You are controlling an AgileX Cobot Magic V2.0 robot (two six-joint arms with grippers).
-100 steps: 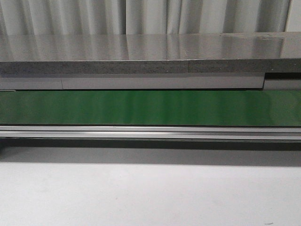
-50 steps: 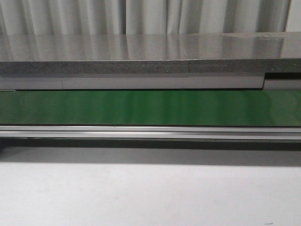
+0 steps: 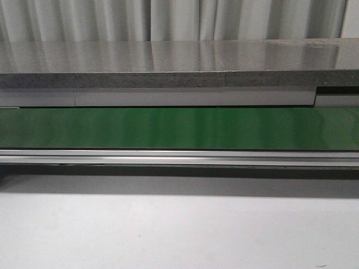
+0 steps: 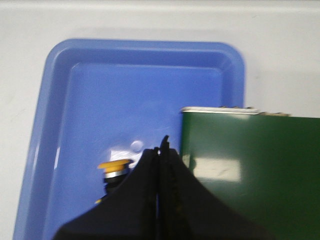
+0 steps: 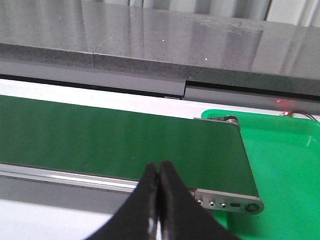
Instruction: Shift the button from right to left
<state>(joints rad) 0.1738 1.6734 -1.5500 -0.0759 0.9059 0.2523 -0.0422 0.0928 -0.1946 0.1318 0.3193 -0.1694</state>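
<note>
The button, with a yellow round head on a black body, stands in the blue tray in the left wrist view, partly hidden behind my left gripper. That gripper is shut and empty, its tips just beside the button and next to the end of the green belt. My right gripper is shut and empty, hanging over the near rail of the belt close to its end. Neither gripper nor the button shows in the front view.
A green tray sits under and past the belt's end in the right wrist view. The front view shows the green belt, its metal rail, a grey stone shelf behind and white tabletop in front.
</note>
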